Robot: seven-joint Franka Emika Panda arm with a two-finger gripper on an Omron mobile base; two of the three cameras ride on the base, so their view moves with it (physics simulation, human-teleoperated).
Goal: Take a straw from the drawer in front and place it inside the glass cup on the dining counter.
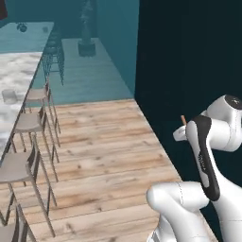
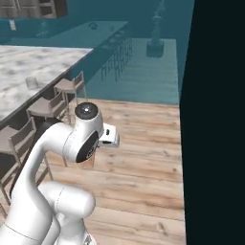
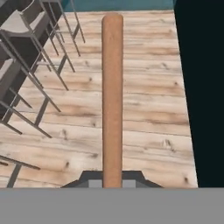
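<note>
The fingers (image 3: pixel 112 180) were closed on the straw (image 3: pixel 112 96), with only their dark tips seen at the bottom of the hand view, one on each side of the stick. The straw rose straight up from between them through the middle of that view, reddish-brown and smooth, and its free end was near the top edge. Behind it lay the wooden floor (image 3: pixel 144 109), pale planks with knots, and at the left stood some stools (image 3: pixel 26 39) with grey seats and thin metal legs. A dark wall (image 3: pixel 205 87) closed the right side.

In the left base view the hand was hidden behind the white arm (image 1: pixel 203 160), but a short piece of the straw (image 1: pixel 183 120) stood out above the wrist, nearly upright, against the dark wall. The hand view could not show this height over the floor.

The right base view showed the arm (image 2: pixel 76 139) from the other side, bent over the floor planks, and there I could not make out the straw.

The glass cup (image 1: pixel 9 96) stood on the marble surface (image 1: pixel 16 71) of the dining counter, near its edge and above the row of stools (image 1: pixel 33 124). In the right base view the cup (image 2: pixel 31 83) looked small and clear on the same surface (image 2: pixel 38 62). It was well apart from the straw, to the left of the arm.
</note>
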